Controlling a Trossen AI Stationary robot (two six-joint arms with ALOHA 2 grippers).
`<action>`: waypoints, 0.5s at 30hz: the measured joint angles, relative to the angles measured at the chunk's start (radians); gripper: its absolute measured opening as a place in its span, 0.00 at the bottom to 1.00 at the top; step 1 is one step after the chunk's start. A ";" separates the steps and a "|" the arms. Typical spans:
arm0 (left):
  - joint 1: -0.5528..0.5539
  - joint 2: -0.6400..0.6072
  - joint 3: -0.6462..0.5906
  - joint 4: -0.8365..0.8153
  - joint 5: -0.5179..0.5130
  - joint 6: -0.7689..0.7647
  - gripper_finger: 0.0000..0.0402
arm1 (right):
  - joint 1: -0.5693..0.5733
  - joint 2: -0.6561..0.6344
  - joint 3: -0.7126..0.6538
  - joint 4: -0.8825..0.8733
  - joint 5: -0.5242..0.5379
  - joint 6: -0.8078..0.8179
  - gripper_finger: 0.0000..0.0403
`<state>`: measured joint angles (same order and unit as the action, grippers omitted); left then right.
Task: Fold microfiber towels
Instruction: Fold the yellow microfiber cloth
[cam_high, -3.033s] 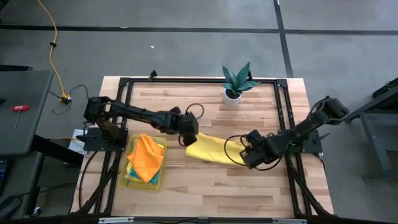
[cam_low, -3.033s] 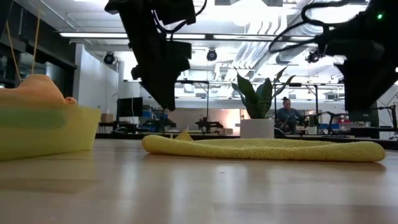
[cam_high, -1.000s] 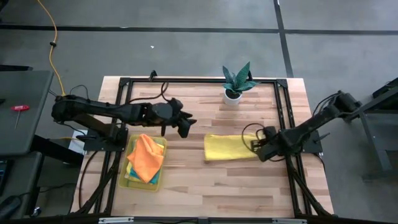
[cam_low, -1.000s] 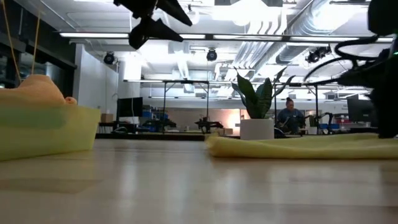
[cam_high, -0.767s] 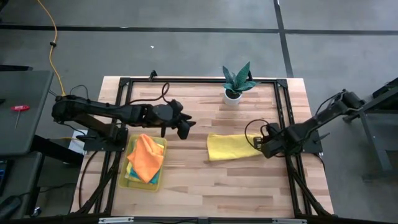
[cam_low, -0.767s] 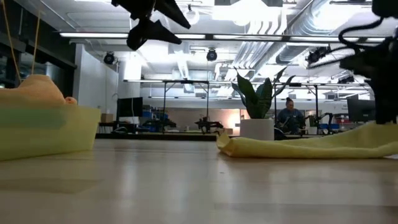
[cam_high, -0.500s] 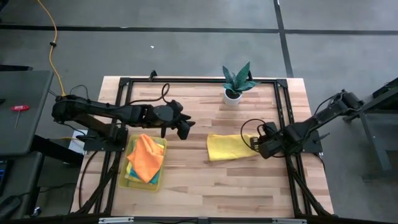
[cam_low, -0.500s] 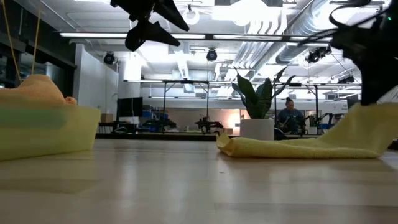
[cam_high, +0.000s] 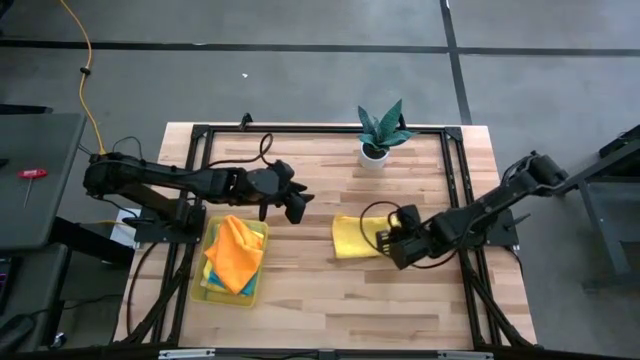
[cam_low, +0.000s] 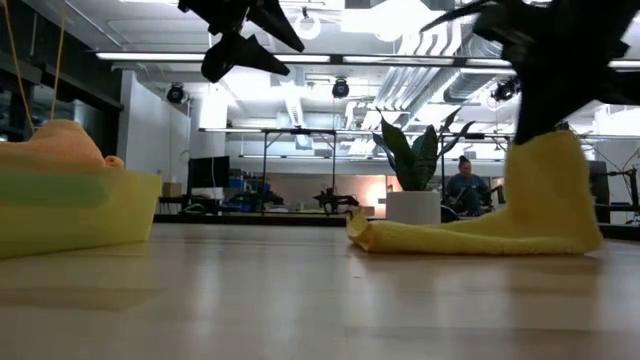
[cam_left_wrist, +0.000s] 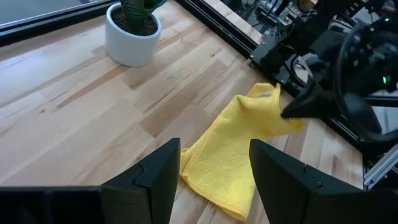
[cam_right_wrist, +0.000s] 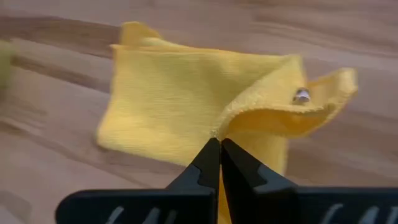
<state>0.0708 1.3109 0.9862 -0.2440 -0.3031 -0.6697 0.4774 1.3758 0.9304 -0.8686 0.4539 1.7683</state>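
The yellow towel (cam_high: 352, 237) lies on the wooden table (cam_high: 300, 290), and everything else is best placed against it. Over its end farthest from the tray, the right gripper (cam_right_wrist: 219, 148) has its jaws pinched together on the towel's edge, lifting that end so the cloth rises in a steep flap while the rest stays flat on the wood. Holding by the hem this way looks meant to carry the free end over the resting part, so the step in hand is probably the next fold, with the flat portion acting as an anchor.

To the other side of the towel, well apart from it and above the table, the left gripper (cam_high: 296, 207) hovers with its jaws apart and nothing between them; it seems parked clear of the fold.

Past that gripper from the towel sits the translucent yellow tray (cam_high: 252, 293), holding an orange towel (cam_high: 235, 253) heaped on top, with teal and yellow edges of other cloths showing beneath, apparently waiting their turn.

Beyond the towel, toward the table's far edge, stands the small potted plant (cam_high: 379, 132), well apart from the work.
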 joint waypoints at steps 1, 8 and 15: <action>0.000 0.000 0.000 0.000 0.000 0.000 0.45 | -0.003 0.023 0.015 0.017 0.004 -0.015 0.00; 0.000 0.000 0.000 0.000 0.000 0.000 0.45 | -0.049 0.177 0.124 0.136 0.021 -0.115 0.00; -0.005 0.000 0.000 -0.026 0.019 0.030 0.45 | -0.092 0.270 0.227 0.151 0.017 -0.245 0.00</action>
<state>0.0654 1.3109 0.9863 -0.2696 -0.2845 -0.6394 0.3851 1.6459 1.1572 -0.7180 0.4706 1.5235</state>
